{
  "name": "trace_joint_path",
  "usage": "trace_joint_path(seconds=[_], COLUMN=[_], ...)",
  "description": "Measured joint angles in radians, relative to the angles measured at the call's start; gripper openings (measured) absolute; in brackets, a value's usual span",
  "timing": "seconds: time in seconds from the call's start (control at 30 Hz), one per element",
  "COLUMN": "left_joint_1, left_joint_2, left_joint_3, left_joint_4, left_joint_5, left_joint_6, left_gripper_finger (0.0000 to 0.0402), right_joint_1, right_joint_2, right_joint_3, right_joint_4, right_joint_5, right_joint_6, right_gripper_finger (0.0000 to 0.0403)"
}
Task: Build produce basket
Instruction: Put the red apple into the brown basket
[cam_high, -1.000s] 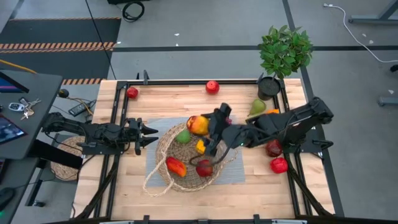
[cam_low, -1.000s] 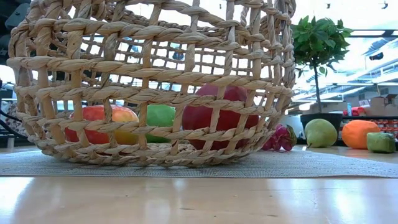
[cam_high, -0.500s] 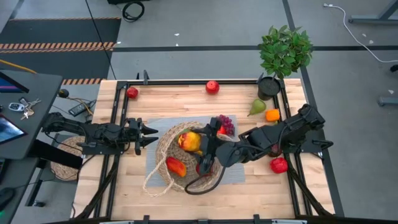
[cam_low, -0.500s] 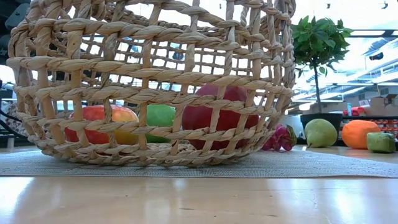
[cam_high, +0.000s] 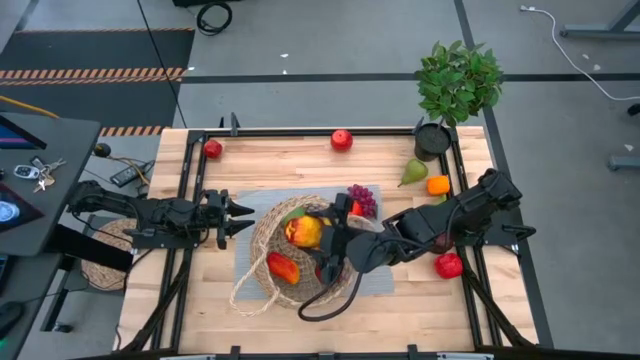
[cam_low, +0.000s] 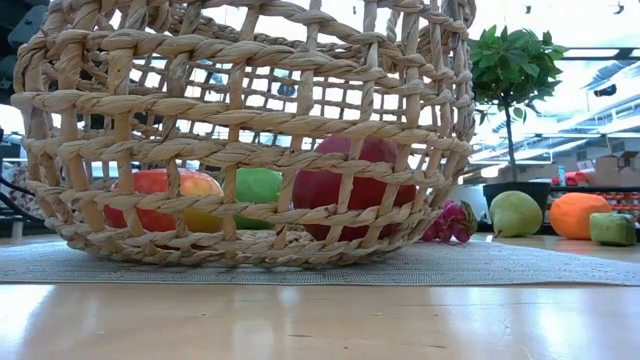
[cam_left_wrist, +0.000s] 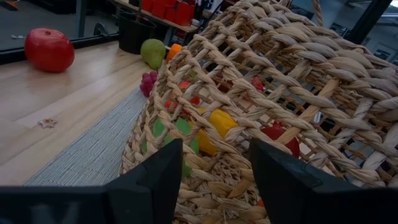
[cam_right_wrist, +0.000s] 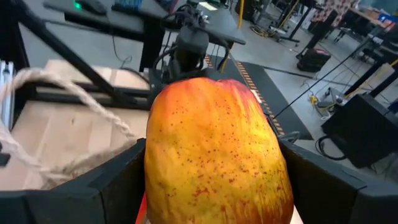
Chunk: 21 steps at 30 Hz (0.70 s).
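Moved leftward since earlier, the right pincer (cam_high: 318, 236) clamps the mango (cam_high: 303, 232) above the basket (cam_high: 262, 232) at frame centre; the left pincer (cam_high: 238, 218), parted halfway, waits beside its left rim.

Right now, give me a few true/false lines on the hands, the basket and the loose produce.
1. The right hand is shut on the mango over the basket. True.
2. The left hand holds a red apple. False: it is open and empty, beside the basket.
3. The grapes lie inside the basket. False: they rest on the grey mat outside it.
4. The green pear and the orange sit near the potted plant. True.
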Motion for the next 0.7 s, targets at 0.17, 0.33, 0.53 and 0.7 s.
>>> trace_joint_path(seconds=[0.17, 0.33, 0.53, 0.7], left_joint_1=[0.000, 0.000, 0.000, 0.000], left_joint_2=[0.000, 0.000, 0.000, 0.000], left_joint_3=[0.000, 0.000, 0.000, 0.000], left_joint_4=[-0.001, 0.000, 0.000, 0.000], left_joint_5=[0.000, 0.000, 0.000, 0.000], left_joint_6=[0.000, 0.000, 0.000, 0.000], left_gripper_finger=[0.0197, 0.0197, 0.0193, 0.0197], right_joint_1=[-0.003, -0.023, -0.046, -0.047], right_joint_2=[0.002, 0.002, 0.002, 0.002], right_joint_3=[-0.063, -0.108, -0.153, -0.158], right_joint_4=[0.006, 0.046, 0.149, 0.178], right_joint_5=[0.000, 0.002, -0.058, -0.072], right_joint_6=[-0.023, -0.085, -0.104, -0.135], right_gripper_finger=[0.0333, 0.0333, 0.0333, 0.0337])
